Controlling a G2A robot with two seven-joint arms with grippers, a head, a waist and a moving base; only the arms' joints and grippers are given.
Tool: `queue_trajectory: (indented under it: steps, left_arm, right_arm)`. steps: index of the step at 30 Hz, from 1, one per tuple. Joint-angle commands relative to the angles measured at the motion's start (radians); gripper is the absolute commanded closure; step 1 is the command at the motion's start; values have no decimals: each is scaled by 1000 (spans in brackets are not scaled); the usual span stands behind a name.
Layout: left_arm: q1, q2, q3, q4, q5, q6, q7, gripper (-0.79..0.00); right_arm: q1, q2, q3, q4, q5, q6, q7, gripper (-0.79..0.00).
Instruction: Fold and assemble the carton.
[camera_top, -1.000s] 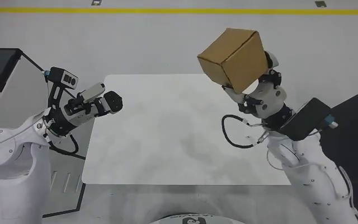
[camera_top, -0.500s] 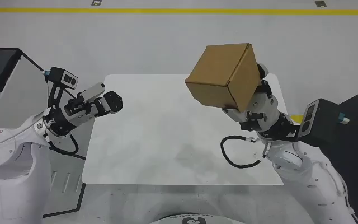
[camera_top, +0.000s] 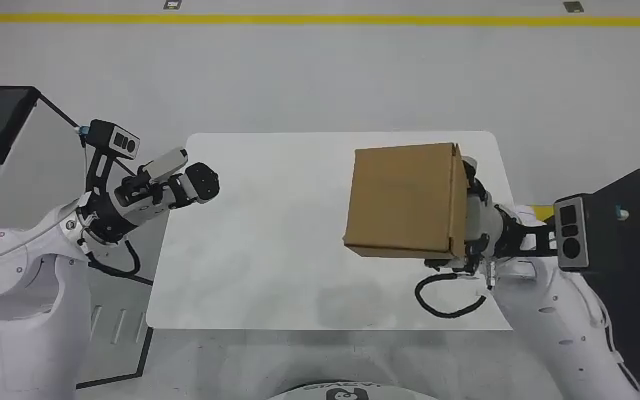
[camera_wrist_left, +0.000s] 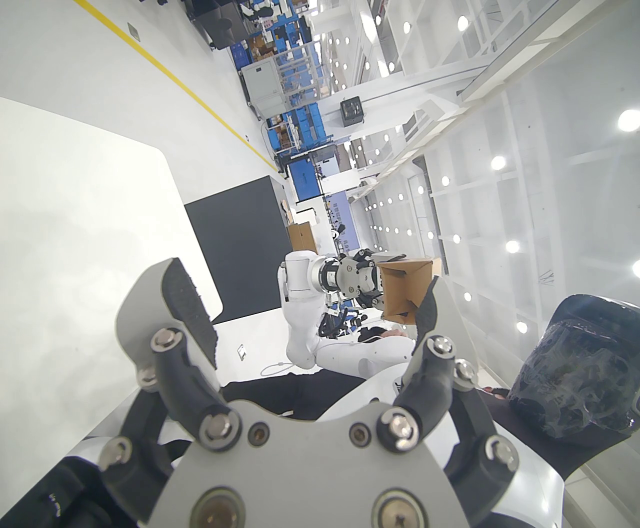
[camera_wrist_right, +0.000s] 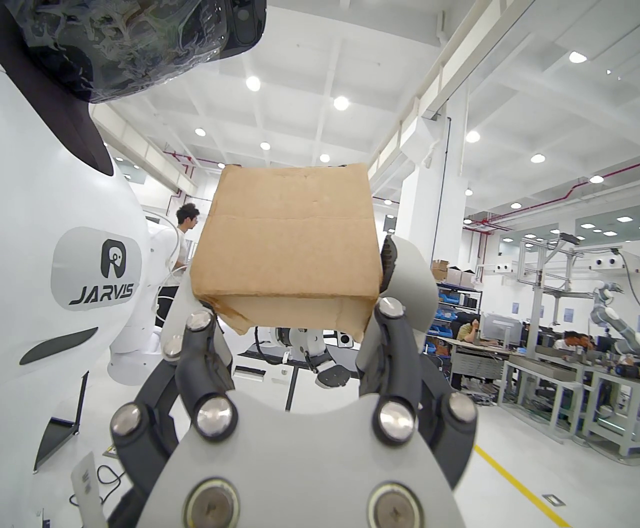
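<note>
Clamped a boxy, matte brown cardboard carton (camera_top: 405, 198) by one end in the right gripper (camera_wrist_right: 295, 305), above the smooth white table's (camera_top: 270, 230) right side. Held the left gripper (camera_wrist_left: 305, 300) spread wide, empty, at its left edge.

Brown box-shaped carton (camera_top: 403, 198), broad face up, aloft over right part of table (camera_top: 260, 230)

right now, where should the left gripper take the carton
Probably the carton end opposite the right gripper, the one facing the open left gripper, coming straight across the table. The right gripper pinches the other end and holds the carton tilted over the table, so that end is free. It looks unclosed, giving an edge to pinch.
</note>
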Motion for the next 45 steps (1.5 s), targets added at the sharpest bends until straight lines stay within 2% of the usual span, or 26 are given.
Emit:
queue_trajectory:
  steps: [1,6,8,10,16,25,30,37,45]
  left_arm:
    - [0,0,0,0,0,0,0,-785]
    - [0,0,0,0,0,0,0,-785]
    - [0,0,0,0,0,0,0,-785]
    - [0,0,0,0,0,0,0,-785]
    - [0,0,0,0,0,0,0,-785]
    - [0,0,0,0,0,0,0,-785]
    - [0,0,0,0,0,0,0,-785]
    - [0,0,0,0,0,0,0,-785]
    - [0,0,0,0,0,0,0,-785]
  right_arm:
    - [0,0,0,0,0,0,0,0]
    - [6,-3,-6,2,7,-14,15,0]
    - [24,-6,-4,12,7,-66,-10,0]
    - [44,-9,-7,8,-17,-66,-29,0]
    - [128,-4,-117,-3,-82,-66,-152,0]
    - [127,-5,-113,-16,-88,-57,-128,0]
    - [153,-2,-100,-41,-166,-66,-91,0]
    - [197,10,-115,-52,-270,-66,-132,0]
    - [193,9,-112,-66,-273,-44,-104,0]
